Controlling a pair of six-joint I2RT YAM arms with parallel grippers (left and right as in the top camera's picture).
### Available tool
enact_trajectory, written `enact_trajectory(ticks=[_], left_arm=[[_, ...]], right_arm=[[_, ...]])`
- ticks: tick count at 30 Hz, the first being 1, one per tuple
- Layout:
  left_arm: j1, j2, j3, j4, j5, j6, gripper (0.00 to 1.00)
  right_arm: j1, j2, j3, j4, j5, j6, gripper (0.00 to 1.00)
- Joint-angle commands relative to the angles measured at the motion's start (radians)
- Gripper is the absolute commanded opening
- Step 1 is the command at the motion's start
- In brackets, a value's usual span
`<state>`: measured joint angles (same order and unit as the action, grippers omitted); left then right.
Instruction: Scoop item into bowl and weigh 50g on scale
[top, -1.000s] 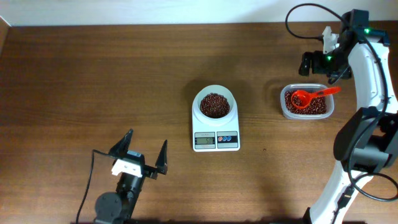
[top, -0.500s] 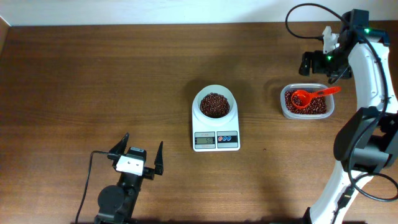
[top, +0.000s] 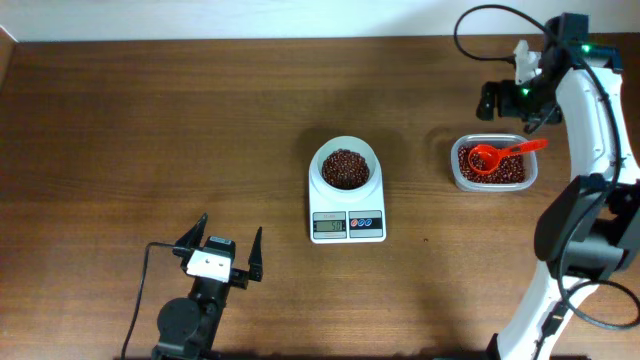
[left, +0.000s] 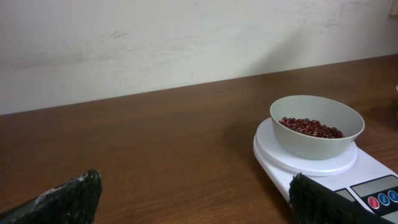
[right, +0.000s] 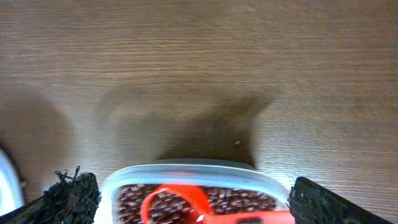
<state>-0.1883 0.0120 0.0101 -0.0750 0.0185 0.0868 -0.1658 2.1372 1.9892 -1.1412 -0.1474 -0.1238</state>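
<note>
The white bowl (top: 345, 157) holds dark reddish-brown beans (top: 345, 169) and stands on the white scale (top: 348, 226). The left wrist view shows the bowl (left: 317, 127) with beans (left: 311, 127) on the scale (left: 367, 186). More beans (top: 510, 172) fill a clear tub (top: 492, 163), with a red scoop (top: 488, 157) lying in it. The right wrist view shows the tub (right: 193, 180) and scoop (right: 186, 200). My left gripper (top: 222, 240) is open and empty at the front left. My right gripper (top: 512, 98) is open and empty, above the table just behind the tub.
The wooden table (top: 150, 130) ends at a pale wall (left: 186, 43) at the back. A black cable (top: 490, 25) loops by the right arm.
The left gripper dropped a little and turned slightly and then stayed still. The right gripper shifted slightly up and left, behind the tub. Bowl, scale and scoop have not moved.
</note>
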Motion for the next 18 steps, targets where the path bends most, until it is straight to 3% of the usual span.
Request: enact_trajectory(ticks=[1, 10, 12, 13, 14, 16, 18], left_arm=[[0.006, -0.007, -0.002, -0.009, -0.015, 0.016, 0.99], [0.006, -0.007, -0.002, -0.009, -0.015, 0.016, 0.99], [0.006, -0.007, -0.002, -0.009, -0.015, 0.016, 0.99], [0.006, -0.007, -0.002, -0.009, -0.015, 0.016, 0.99], [0.006, -0.007, -0.002, -0.009, -0.015, 0.016, 0.99], [0.006, -0.007, -0.002, -0.009, -0.015, 0.016, 0.99], [0.006, -0.007, -0.002, -0.009, -0.015, 0.016, 0.99]], right_arm=[[0.078, -0.195, -0.003, 0.000, -0.006, 0.000, 0.99], [0.119, -0.770, -0.003, -0.001, -0.002, 0.000, 0.99], [0.119, -0.822, -0.003, -0.049, 0.257, 0.000, 0.99], [0.119, -0.823, -0.003, -0.093, 0.285, -0.012, 0.99], [0.119, -0.823, -0.027, -0.196, 0.286, -0.045, 0.99], [0.119, -0.830, -0.103, -0.200, 0.270, -0.045, 0.99], [0.119, -0.875, -0.315, -0.048, 0.215, -0.045, 0.99]])
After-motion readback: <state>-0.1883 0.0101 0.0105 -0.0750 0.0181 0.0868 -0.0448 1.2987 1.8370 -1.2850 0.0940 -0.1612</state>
